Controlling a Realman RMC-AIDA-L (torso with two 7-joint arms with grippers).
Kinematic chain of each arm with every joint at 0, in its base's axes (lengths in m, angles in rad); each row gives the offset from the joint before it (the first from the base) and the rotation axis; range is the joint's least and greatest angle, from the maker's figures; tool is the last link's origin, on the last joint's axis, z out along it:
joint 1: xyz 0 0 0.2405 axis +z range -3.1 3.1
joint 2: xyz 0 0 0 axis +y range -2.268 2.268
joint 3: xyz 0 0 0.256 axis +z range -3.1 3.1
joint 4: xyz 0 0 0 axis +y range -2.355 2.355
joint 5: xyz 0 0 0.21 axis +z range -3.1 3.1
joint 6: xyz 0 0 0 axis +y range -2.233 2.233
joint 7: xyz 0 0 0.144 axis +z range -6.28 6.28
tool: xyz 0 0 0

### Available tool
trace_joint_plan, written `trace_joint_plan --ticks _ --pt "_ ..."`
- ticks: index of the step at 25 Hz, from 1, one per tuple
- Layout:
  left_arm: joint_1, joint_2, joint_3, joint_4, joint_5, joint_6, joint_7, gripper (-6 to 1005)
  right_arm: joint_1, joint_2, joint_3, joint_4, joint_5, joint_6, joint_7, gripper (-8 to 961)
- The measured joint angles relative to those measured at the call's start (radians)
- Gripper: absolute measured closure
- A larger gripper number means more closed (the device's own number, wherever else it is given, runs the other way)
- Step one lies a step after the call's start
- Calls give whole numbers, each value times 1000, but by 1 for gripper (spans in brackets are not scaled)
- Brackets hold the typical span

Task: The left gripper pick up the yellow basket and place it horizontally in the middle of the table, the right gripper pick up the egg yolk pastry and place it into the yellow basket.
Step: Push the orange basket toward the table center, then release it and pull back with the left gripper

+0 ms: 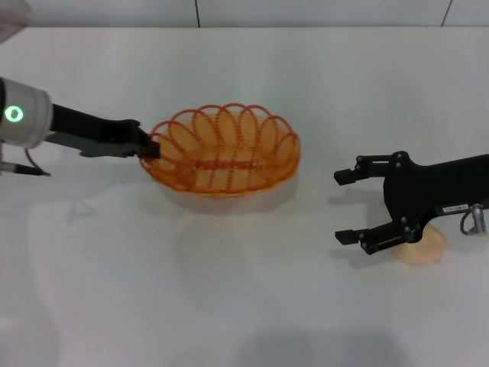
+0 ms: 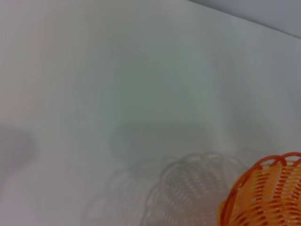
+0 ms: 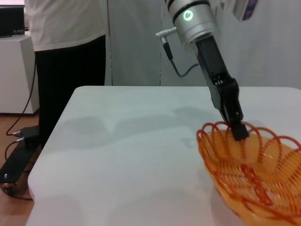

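Note:
The yellow basket (image 1: 221, 151) is held by its left rim in my left gripper (image 1: 150, 147), which is shut on it. The basket hangs a little above the table (image 1: 229, 306); in the left wrist view the basket (image 2: 268, 197) shows apart from its shadow. The right wrist view shows the left gripper (image 3: 238, 130) clamped on the rim of the basket (image 3: 254, 179). My right gripper (image 1: 341, 206) is open and empty, to the right of the basket. The egg yolk pastry (image 1: 426, 246) lies on the table, partly hidden under the right gripper's body.
A person in a white shirt and dark trousers (image 3: 66, 56) stands beyond the table's far side in the right wrist view. A black stand with cables (image 3: 19, 155) sits on the floor there. The table's edge (image 3: 47, 155) runs near it.

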Motion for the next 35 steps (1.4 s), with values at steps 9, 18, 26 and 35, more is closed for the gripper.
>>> trace_joint_plan --ticks 9,18,26,35 --pt "-29 -36 123 -35 -8 -98 -67 929 -7 0 -2 -3 1 -5 -29 83" --pt "-34 -39 249 -58 -63 -167 -105 904 -12 0 -2 -15 2 -19 -30 83" --pt "-37 -37 251 -52 -65 -148 -109 838 -13 0 -1 -15 4 -19 -29 84" --pt "-31 -34 245 -39 -65 -137 -121 763 -13 0 -2 -15 7 -19 -23 84"
